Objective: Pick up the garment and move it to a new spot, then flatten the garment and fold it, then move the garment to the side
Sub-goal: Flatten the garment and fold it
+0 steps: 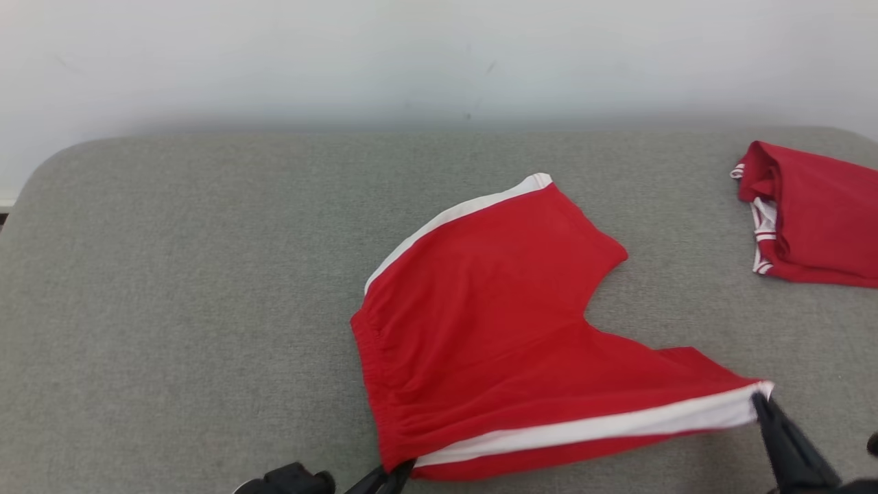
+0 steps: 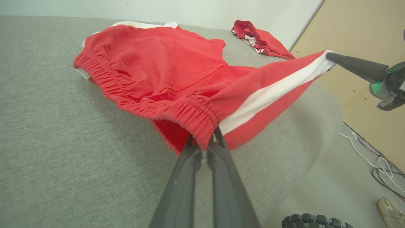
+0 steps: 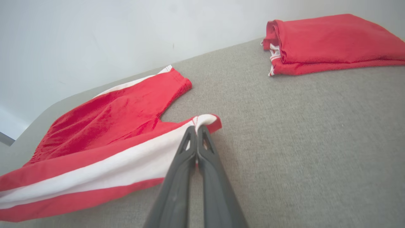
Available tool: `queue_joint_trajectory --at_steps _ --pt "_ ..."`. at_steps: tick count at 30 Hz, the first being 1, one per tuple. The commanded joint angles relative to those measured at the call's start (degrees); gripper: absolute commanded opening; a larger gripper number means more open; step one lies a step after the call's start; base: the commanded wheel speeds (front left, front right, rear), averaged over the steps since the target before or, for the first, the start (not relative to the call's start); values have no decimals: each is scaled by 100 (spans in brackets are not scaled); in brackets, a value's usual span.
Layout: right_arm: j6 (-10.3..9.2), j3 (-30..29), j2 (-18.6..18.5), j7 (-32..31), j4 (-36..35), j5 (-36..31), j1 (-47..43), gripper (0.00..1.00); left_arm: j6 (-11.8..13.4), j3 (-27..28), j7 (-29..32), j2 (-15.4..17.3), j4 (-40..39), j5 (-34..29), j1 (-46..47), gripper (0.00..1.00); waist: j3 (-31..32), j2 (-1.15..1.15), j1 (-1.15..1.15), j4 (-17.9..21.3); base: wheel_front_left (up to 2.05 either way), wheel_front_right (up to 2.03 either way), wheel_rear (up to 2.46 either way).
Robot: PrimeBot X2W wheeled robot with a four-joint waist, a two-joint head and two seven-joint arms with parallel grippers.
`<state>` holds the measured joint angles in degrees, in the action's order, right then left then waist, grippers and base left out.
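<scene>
Across the middle of the head view, reaching down to its lower right, the red shorts (image 1: 480, 309) with white side stripes are spread on the grey padded tabletop (image 1: 171, 309). The far leg lies flat towards the upper middle. The near leg is lifted off the surface and pulled taut along its stripe.

At the bottom centre the left gripper (image 1: 391, 477) has its jaws clamped on the end of the elastic waistband, right where the stripe begins. At the lower right the right gripper (image 1: 761, 398) has its jaws pressed together on the white hem corner of that same leg. A second red garment (image 1: 816, 219), already folded, sits well apart at the right edge.

From where I stand this looks like the flatten-and-fold step: the shorts are placed, and one side edge is held at both ends. The next move, I'd guess, calls for both arms to travel together, keeping the edge tight. They would either lower it smooth or carry it over onto the far leg, without dragging the rest askew.
</scene>
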<state>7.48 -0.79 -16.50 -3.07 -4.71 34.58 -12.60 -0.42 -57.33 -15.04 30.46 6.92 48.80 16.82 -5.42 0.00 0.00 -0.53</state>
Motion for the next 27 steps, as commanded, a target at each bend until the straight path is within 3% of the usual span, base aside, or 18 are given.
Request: queue_joint_trajectory --at_steps 1,10,27 --pt "3 -79 -103 -105 -26 -24 316 0 -43 47 -18 -118 -62 -105 132 0 -67 0 0 -187 0 0 0" --pt "3 -217 -479 -445 532 -25 1940 0 -186 137 -17 -516 -46 -268 629 0 -374 0 0 -657 0 0 0" --pt "3 764 -592 -186 3707 -789 5596 0 -545 719 -14 -1297 1319 -261 2308 0 -1441 0 0 -1251 0 0 0"
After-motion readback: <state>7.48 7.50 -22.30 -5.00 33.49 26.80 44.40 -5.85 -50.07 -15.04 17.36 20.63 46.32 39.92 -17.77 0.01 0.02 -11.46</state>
